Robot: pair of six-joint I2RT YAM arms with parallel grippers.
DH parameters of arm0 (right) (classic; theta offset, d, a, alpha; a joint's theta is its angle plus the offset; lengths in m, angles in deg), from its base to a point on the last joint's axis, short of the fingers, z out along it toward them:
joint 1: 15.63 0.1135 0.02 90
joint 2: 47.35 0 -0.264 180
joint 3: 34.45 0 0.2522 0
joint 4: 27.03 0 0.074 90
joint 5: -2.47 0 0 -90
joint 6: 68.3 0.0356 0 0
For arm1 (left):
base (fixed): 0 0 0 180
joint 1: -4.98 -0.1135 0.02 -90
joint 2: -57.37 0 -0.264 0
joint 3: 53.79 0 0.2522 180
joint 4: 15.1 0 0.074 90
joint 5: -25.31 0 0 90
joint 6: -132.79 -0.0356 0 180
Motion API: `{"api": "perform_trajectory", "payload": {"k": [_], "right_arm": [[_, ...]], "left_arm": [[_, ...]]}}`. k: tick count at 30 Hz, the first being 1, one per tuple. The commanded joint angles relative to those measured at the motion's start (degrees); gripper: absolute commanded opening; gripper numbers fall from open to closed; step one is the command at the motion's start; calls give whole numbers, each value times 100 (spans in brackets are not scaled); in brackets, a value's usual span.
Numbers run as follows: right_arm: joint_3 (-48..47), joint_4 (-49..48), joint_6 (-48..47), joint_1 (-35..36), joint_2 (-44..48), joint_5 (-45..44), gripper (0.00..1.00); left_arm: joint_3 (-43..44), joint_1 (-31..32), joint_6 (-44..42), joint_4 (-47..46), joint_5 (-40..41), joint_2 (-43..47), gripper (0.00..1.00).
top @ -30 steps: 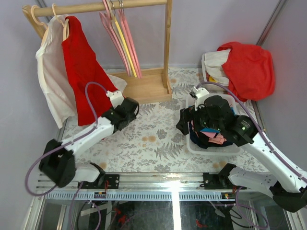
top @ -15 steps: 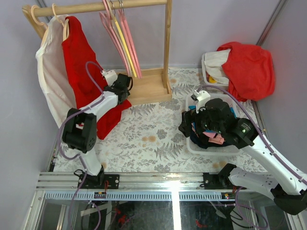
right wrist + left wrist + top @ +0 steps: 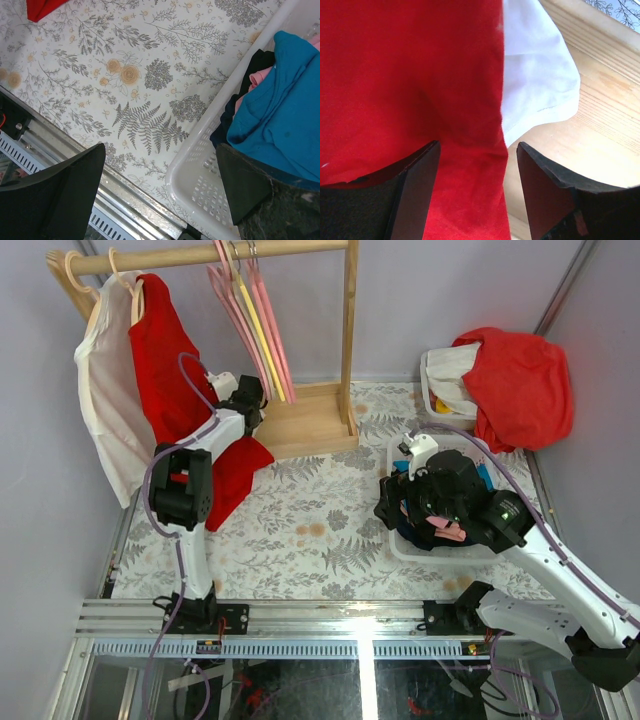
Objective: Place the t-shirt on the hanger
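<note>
My left arm has swung off mid-table and folded up tall, carrying the left claw back to the rack base. The right side has barely shifted.

Nearest me, the right claw hangs wide open, holding nothing, over the near-left rim of the basket. Bare table lies to its left.

Farther out, the left claw's jaws are spread with nothing gripped. The t-shirt fills the wrist view straight ahead of them; I cannot tell whether they touch the cloth. The shirt's side edge runs down between the jaws. The white shirt shows just past that edge, and past it there is open wood and a corner of patterned table top.

From above, the t-shirt hangs from the hanger on the rail. Its lower end trails out over the table beside the base.
</note>
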Motion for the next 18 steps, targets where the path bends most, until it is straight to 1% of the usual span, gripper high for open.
{"api": "perform_trajectory", "payload": {"k": [1,2,3,4,5,7,8,9,10,12,18], "right_arm": [[-39,-241,-113,-49,48,48,99],[-45,-239,-119,-49,48,43,99],[-33,-236,-121,-49,48,39,99],[-23,-251,-122,-50,54,53,99],[-2,-257,-126,-49,56,46,99],[7,-258,-130,-52,57,54,99],[13,-266,-130,-49,64,56,99],[7,-272,-130,-55,65,42,99],[13,-260,-138,-50,61,39,99],[6,-271,-131,-54,50,46,99],[25,-302,-135,-54,-26,63,99]], "left_arm": [[321,-84,-117,126,234,-285,61],[348,-118,-126,121,232,-317,59],[373,-158,-145,120,205,-353,54],[400,-231,-168,119,152,-382,44],[407,-273,-178,111,133,-395,37],[419,-373,-208,97,99,-417,33],[432,-414,-233,93,85,-419,30],[453,-462,-254,88,65,-422,25],[472,-497,-295,66,10,-416,19],[559,-587,-279,53,-68,-417,1],[967,-696,-76,27,-410,-387,0]]}}
